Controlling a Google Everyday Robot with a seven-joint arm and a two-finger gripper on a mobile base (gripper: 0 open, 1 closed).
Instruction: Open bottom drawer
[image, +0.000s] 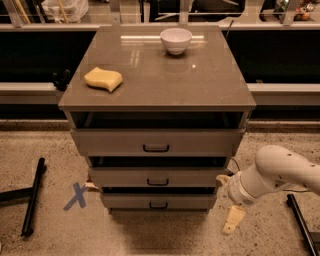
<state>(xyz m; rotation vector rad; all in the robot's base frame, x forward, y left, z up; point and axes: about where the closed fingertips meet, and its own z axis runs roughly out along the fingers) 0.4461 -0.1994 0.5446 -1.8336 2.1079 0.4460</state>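
The bottom drawer (158, 201) is the narrowest grey-beige front at the foot of the cabinet, with a small black bar handle (158, 205) at its centre. It sits about flush under the middle drawer (158, 177). My gripper (228, 200) is on the white arm at the lower right, just right of the bottom drawer's right end and clear of the handle. Its two cream fingers stand apart, one (221, 179) up by the middle drawer's corner, the other (233, 220) pointing down toward the floor. It holds nothing.
The top drawer (156, 142) is the tallest front. A white bowl (176, 40) and a yellow sponge (103, 79) lie on the cabinet top (160, 75). A blue tape X (76, 195) and a black bar (33, 196) lie on the floor at left; another black bar (300, 222) at right.
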